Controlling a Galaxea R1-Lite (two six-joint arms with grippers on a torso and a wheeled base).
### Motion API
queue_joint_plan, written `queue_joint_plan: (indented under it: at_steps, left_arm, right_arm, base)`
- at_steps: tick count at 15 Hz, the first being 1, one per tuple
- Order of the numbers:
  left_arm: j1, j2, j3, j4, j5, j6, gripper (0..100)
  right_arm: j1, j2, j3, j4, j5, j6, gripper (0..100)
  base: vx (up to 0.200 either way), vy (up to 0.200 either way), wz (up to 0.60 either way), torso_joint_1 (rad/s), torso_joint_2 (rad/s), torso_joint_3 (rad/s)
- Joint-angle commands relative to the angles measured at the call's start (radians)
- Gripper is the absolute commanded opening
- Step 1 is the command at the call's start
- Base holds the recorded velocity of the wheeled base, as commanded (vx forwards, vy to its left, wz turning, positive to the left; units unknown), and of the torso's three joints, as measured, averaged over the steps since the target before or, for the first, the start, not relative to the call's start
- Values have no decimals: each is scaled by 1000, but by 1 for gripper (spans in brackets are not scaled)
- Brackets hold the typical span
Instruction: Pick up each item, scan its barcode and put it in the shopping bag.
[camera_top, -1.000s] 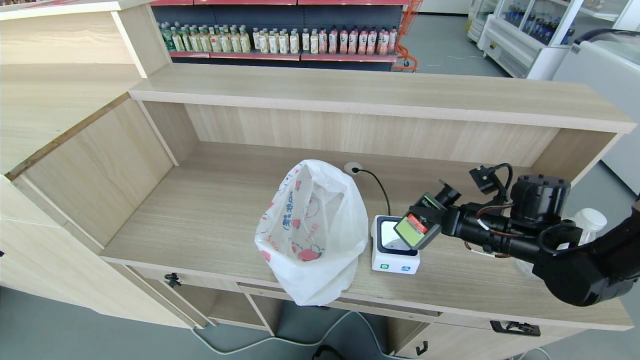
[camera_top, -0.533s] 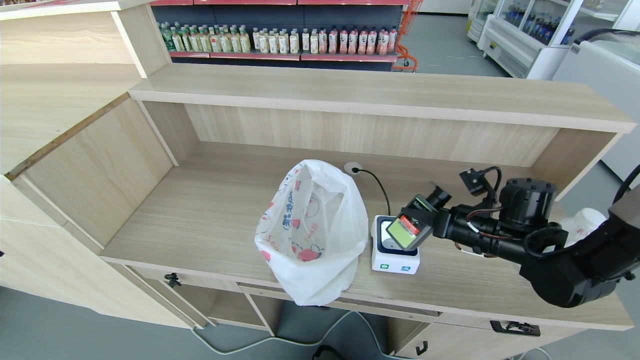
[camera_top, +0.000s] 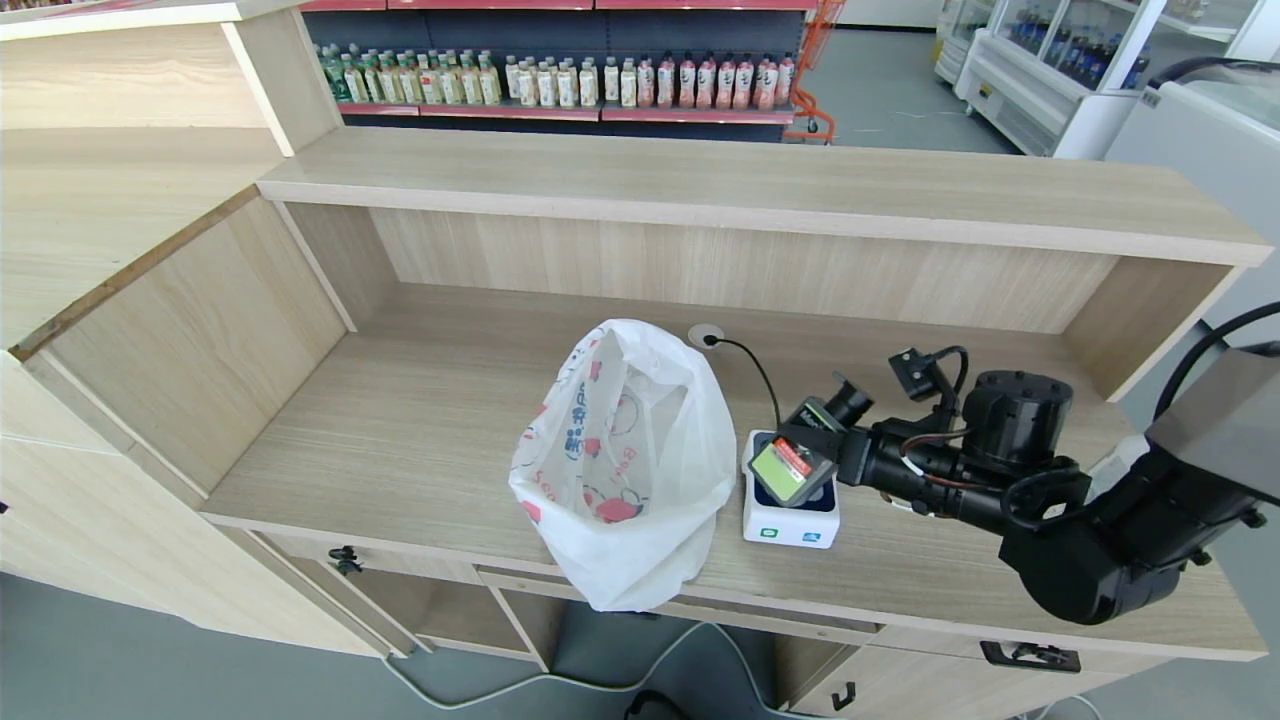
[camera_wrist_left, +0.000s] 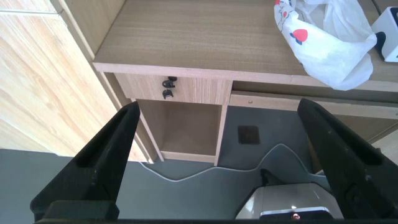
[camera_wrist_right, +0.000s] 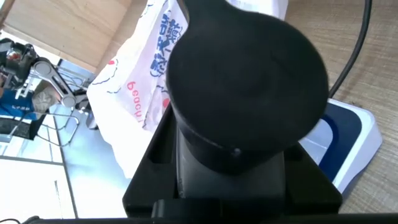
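My right gripper (camera_top: 800, 455) is shut on a small dark item (camera_top: 790, 468) with a green and red label. It holds the item just above the white barcode scanner (camera_top: 790, 520), with the label side facing up toward my head camera. In the right wrist view the item's round black end (camera_wrist_right: 249, 81) hides the fingers. Behind it are the scanner (camera_wrist_right: 351, 140) and the shopping bag (camera_wrist_right: 140, 81). The white printed shopping bag (camera_top: 620, 460) stands open-mouthed to the left of the scanner. My left gripper (camera_wrist_left: 224, 162) hangs open in front of the counter's front edge, higher than the counter top, holding nothing.
The scanner's black cable (camera_top: 760, 380) runs back to a hole in the counter (camera_top: 706, 335). A raised wooden ledge (camera_top: 700, 190) and side walls enclose the counter. A white object (camera_top: 1122, 458) is mostly hidden behind my right arm. Drawers (camera_wrist_left: 186, 93) sit under the front edge.
My right gripper has carried the item left and slightly down, from beside the scanner's right edge to directly over its window. The bag and scanner have not moved.
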Motion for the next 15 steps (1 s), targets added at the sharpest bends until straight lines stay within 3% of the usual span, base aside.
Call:
queue_joint_plan:
  at_steps: [1, 12, 15]
  left_arm:
    - [0, 1, 0, 0, 0, 0, 100]
    - [0, 1, 0, 0, 0, 2, 100]
    - [0, 1, 0, 0, 0, 0, 100]
  right_arm:
    - [3, 21, -6, 0, -2, -1, 0]
    - [-31, -74, -11, 6, 16, -9, 0]
    - [-80, -166, -15, 17, 48, -17, 0]
  base:
    - [0, 0, 0, 0, 0, 0]
    - [0, 0, 0, 0, 0, 0]
    - [0, 200, 0, -9, -2, 4]
